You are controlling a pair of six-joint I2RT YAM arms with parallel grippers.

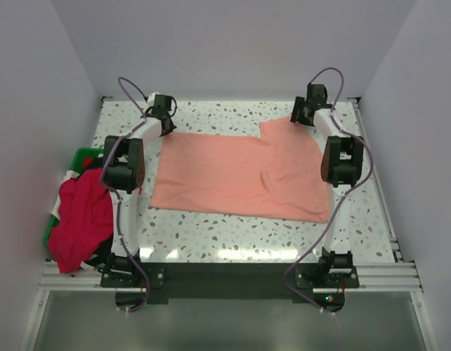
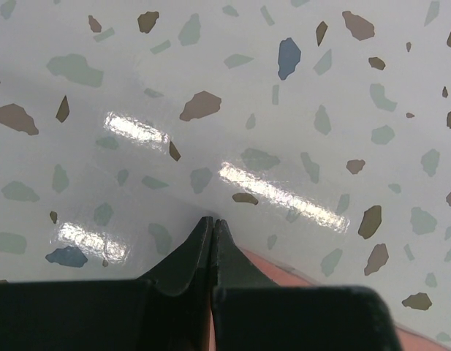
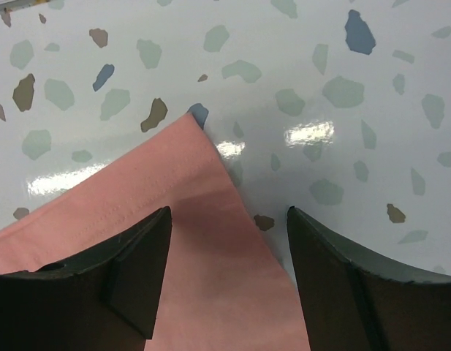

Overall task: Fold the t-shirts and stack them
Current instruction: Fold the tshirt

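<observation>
— Two shirts show from above. Where are they?
— The salmon-pink t-shirt lies flat mid-table, with bare surface beyond every edge. A crimson red t-shirt droops over the green bin at left.
— Left wrist?
— The left gripper is pressed together, pink cloth just beside it. I cannot tell whether it pinches any.
— Right wrist?
— The right gripper is spread apart, straddling the pink shirt's corner.

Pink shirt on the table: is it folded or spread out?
Spread out: the pink shirt lies broad and mostly flat across the table, with one wrinkle.
</observation>
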